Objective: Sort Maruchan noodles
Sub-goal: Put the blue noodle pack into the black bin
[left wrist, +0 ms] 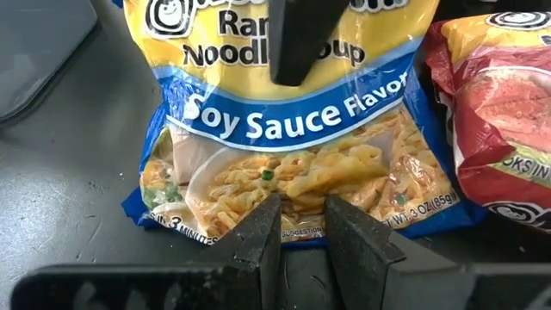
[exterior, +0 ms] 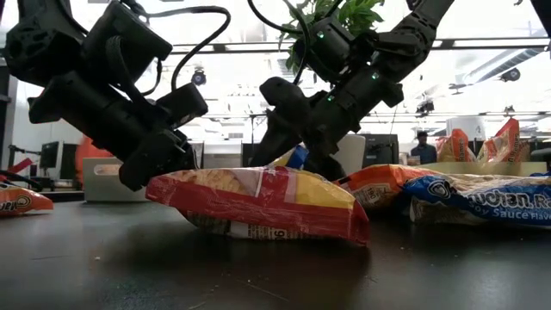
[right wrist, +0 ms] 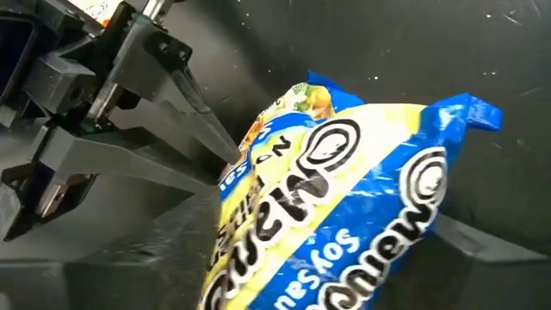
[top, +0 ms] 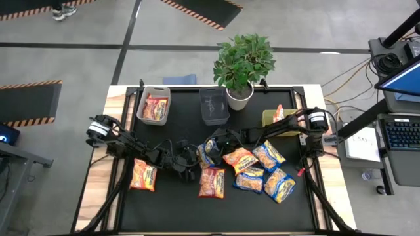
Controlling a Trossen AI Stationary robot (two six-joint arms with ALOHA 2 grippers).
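Note:
A blue-and-yellow noodle packet sits between my two grippers at the table's middle. My left gripper comes from the table's left and is slightly open at the packet's near seam. My right gripper comes from the right and stands open. Its fingers straddle the packet's other end, and one finger lies over the printed face. Several more packets lie flat on the table: orange-red, red, orange and blue. My left gripper is at the blue packet's bottom seam, about mid-width, with its two fingers apart. The fingers slant down from the table's left. The packet stretches away from them with its printed face up and its near end raised. My right gripper straddles the packet's top end; I cannot tell whether its fingers touch it.
At the far side stand a grey bin holding orange packets, a dark bin and a green bin with a packet in it. A potted plant stands between them. A red-and-yellow packet lies nearest the front edge.

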